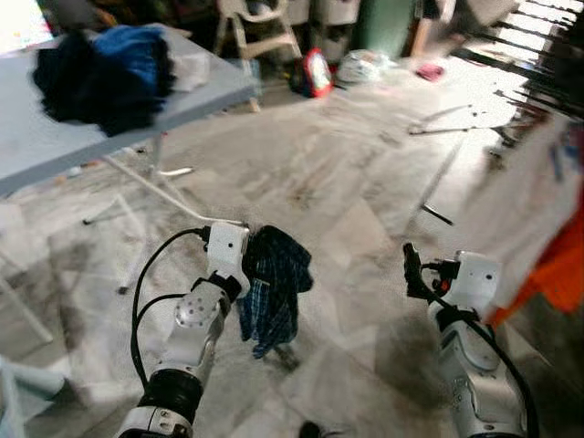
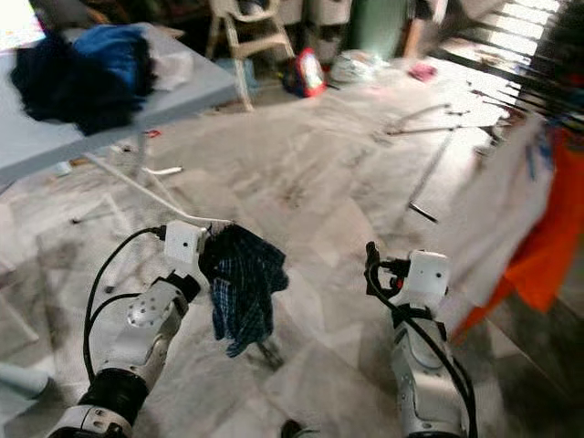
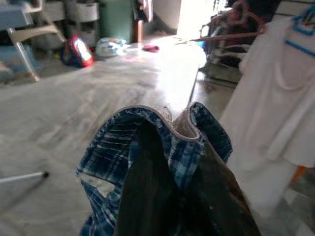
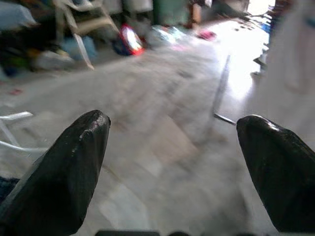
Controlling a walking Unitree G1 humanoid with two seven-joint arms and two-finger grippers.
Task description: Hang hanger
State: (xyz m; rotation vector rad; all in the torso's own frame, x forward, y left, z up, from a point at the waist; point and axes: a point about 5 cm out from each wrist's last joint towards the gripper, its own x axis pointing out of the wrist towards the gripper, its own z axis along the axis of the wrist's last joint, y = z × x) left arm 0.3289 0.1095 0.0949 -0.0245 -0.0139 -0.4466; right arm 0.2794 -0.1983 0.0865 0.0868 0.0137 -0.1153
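Writing that can be read appears on nothing here; the frames are soft with blur. The left tool [image 1: 248, 265] is held out over the pale marble-patterned tile floor [image 1: 347, 182], its 2 black fingers pinched on a dark blue plaid cloth garment [image 1: 276, 287] that hangs crumpled below the white wrist block. In the left wrist view the plaid folds [image 3: 162, 152] drape over both fingers, with a pale collar-like edge at the top; whether a hanger sits inside the cloth cannot be told. The right tool [image 4: 174, 162] is raised to the right, well apart from the garment, its 2 black fingers [image 4: 69, 162] spread wide with bare floor between them. To the robot's right hang a white shirt-like garment [image 2: 511, 192] and an orange cloth [image 2: 547, 246], close beside the right arm. At the upper left a grey folding bench [image 1: 55, 137] carries a heap of dark and bright blue clothes [image 1: 109, 73]. A red bag [image 1: 316, 73] and a pale plastic chair [image 1: 260, 27] stand further back.
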